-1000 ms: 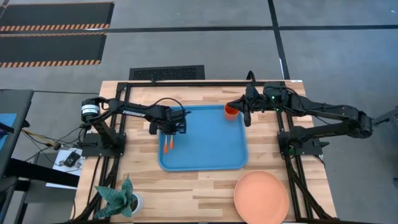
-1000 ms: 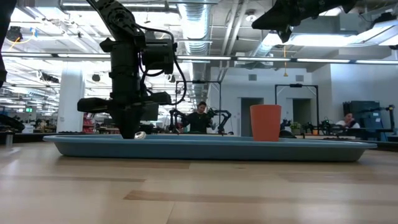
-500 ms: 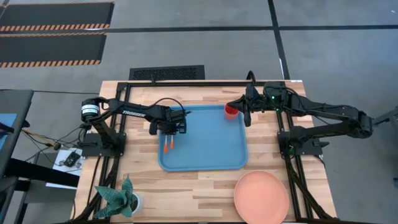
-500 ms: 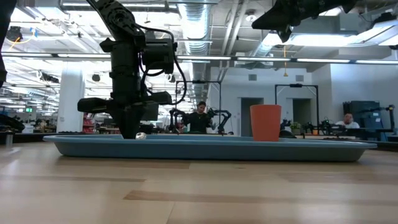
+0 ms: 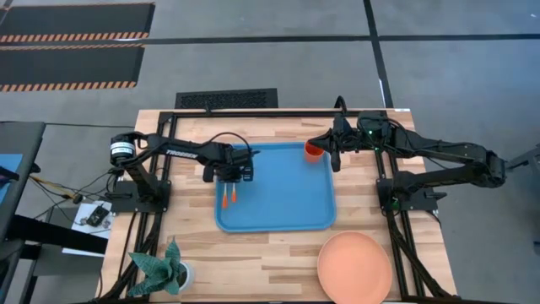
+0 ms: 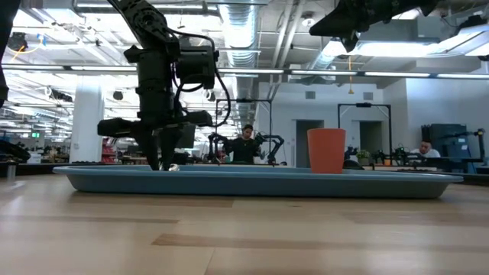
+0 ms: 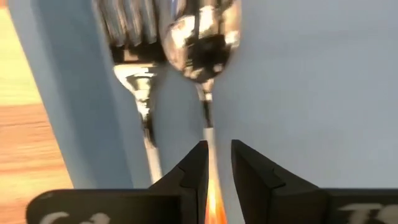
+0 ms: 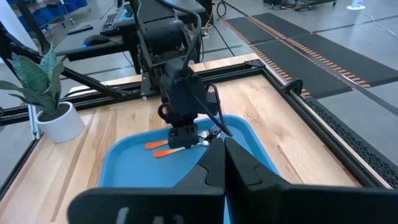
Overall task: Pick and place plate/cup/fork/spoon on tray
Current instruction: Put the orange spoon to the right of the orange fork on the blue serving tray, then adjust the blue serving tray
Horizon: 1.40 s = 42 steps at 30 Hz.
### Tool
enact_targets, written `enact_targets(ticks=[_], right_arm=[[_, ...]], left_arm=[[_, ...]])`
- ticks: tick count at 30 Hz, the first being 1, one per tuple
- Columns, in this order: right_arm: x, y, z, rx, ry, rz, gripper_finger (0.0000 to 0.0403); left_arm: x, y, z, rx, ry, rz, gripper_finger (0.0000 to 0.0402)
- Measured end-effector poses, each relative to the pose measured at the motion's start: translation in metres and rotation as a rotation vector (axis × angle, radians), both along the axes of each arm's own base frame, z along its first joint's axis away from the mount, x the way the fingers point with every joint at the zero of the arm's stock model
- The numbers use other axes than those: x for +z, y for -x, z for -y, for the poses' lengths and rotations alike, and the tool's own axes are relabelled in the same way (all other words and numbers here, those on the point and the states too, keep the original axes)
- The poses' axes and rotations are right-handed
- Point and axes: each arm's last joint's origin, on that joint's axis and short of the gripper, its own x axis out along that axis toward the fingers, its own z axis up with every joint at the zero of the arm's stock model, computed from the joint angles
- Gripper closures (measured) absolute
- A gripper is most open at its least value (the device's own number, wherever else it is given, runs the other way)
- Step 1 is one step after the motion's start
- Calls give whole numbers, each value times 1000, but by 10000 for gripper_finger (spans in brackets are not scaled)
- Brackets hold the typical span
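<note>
An industrial robotics lab: beyond the wooden table [image 6: 244, 237] run ceiling ducts [image 6: 237, 19], other robot rigs [image 6: 263, 145], seated people [image 6: 246, 143], and hazard-striped floor mats [image 5: 76, 34].

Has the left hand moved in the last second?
Yes. In the low view the left hand has opened slightly, fingers parted, above the spoon.

One plate [image 5: 354, 268], cup [image 5: 313, 150], fork [image 7: 134, 68], spoon [image 7: 199, 37], tray [image 5: 295, 203].
</note>
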Motion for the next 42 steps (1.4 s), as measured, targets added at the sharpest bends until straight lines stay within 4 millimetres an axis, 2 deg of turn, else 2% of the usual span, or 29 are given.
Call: enact_targets(ticks=[8, 13, 16, 18, 22, 27, 33, 37, 42], right_arm=[[0, 0, 0, -1, 0, 0, 392], [0, 0, 0, 0, -1, -1, 392], [0, 0, 0, 0, -2, -4, 392], [-1, 0, 0, 1, -2, -6, 392], [-4, 1, -3, 14, -18, -44, 392], [-11, 0, -18, 66, -88, -118, 392], [-17, -1, -40, 87, -157, -178, 395], [-19, -1, -49, 44, -163, -205, 397], [-19, -1, -54, -11, -206, -196, 396]], left_arm=[[35, 1, 0, -94, -58, 6, 339], [65, 15, 13, -152, -118, 62, 366], [85, 21, 32, -283, -172, 135, 393], [94, 25, 50, -386, -210, 170, 397], [102, 29, 92, -575, -292, 206, 399], [99, 31, 141, -780, -340, 290, 401], [76, 44, 184, -973, -328, 420, 401], [48, 61, 200, -1057, -309, 448, 401], [18, 74, 200, -1049, -340, 466, 401]])
